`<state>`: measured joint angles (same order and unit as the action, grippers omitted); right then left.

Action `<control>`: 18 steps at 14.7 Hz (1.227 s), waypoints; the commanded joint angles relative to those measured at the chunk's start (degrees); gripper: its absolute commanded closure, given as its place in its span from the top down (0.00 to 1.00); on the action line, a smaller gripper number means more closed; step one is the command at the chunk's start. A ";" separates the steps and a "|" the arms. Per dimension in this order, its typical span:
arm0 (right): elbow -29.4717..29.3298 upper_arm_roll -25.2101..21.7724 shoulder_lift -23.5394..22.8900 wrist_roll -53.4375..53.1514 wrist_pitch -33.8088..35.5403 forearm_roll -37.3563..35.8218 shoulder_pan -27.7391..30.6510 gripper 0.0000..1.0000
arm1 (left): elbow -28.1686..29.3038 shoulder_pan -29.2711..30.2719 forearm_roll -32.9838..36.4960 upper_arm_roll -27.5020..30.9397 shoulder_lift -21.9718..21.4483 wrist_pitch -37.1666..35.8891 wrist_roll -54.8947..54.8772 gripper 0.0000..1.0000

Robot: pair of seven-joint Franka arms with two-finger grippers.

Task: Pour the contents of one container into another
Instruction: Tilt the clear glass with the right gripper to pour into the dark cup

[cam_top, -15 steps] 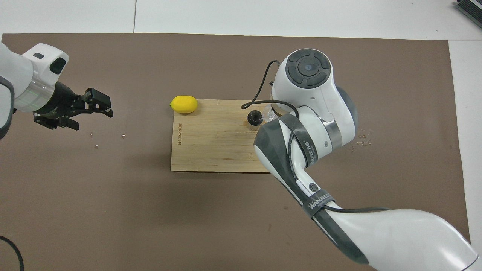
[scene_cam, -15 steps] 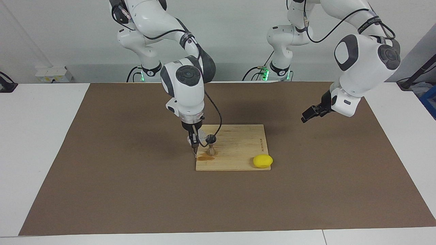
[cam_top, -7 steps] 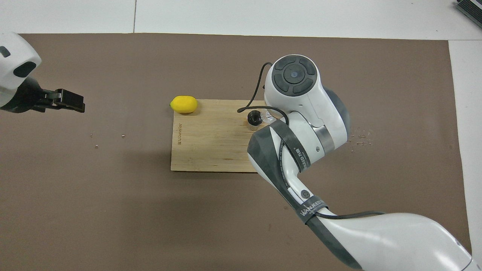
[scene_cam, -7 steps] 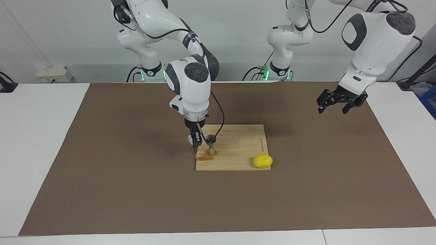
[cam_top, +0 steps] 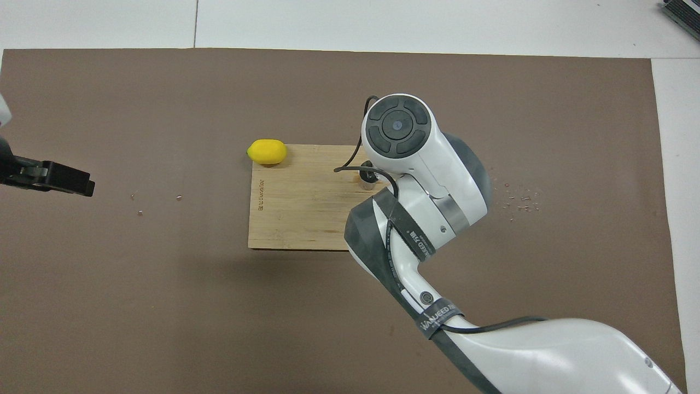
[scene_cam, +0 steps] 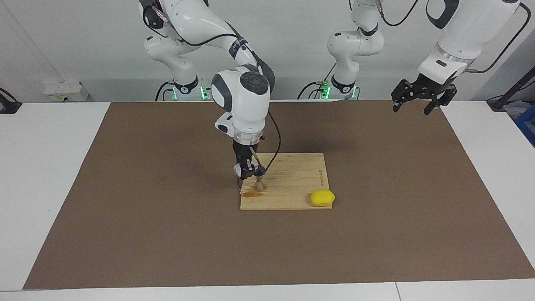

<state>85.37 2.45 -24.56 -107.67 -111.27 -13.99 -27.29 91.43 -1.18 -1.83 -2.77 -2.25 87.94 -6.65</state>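
Observation:
My right gripper (scene_cam: 243,177) points down over the wooden cutting board (scene_cam: 292,184), at the corner toward the right arm's end. It is shut on the small clear glass cup (scene_cam: 238,169), which shows only faintly between the fingers. The metal jigger (scene_cam: 259,183) stands upright on the board right beside the gripper. In the overhead view my right wrist hides the cup, and only part of the jigger (cam_top: 366,178) shows. My left gripper (scene_cam: 419,100) is open and empty, raised high over the mat's corner near its base; it also shows in the overhead view (cam_top: 54,178).
A yellow lemon (scene_cam: 322,197) lies at the board's corner toward the left arm's end, farthest from the robots; it also shows in the overhead view (cam_top: 267,151). A brown wet stain (scene_cam: 250,193) marks the board beside the jigger. Small specks (cam_top: 519,197) lie on the brown mat.
My right wrist has swung toward the jigger and turned, with the cup still held. My left arm has lifted and pulled back toward its base.

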 commanded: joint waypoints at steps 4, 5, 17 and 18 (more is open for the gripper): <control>-1.17 0.19 -0.49 -1.40 -0.26 -4.19 -0.92 0.11 | 1.65 6.61 0.34 -5.37 -0.83 1.27 -0.56 1.00; -1.17 0.19 -0.49 -1.40 -0.35 -4.98 -1.01 0.11 | 1.47 7.59 0.17 -6.18 -0.74 1.18 -0.56 1.00; -0.82 0.45 -0.49 -1.40 -1.32 -8.77 -1.89 0.11 | 2.26 6.45 0.43 -5.84 -1.44 0.74 -0.56 1.00; -0.56 0.45 -0.41 -1.32 -1.23 -9.38 -1.89 0.11 | 2.43 6.72 0.43 -5.84 -1.62 0.40 -0.64 1.00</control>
<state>85.22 2.54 -24.56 -107.67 -112.09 -20.93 -29.31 92.24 5.37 -1.82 -8.82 -2.29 88.26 -6.66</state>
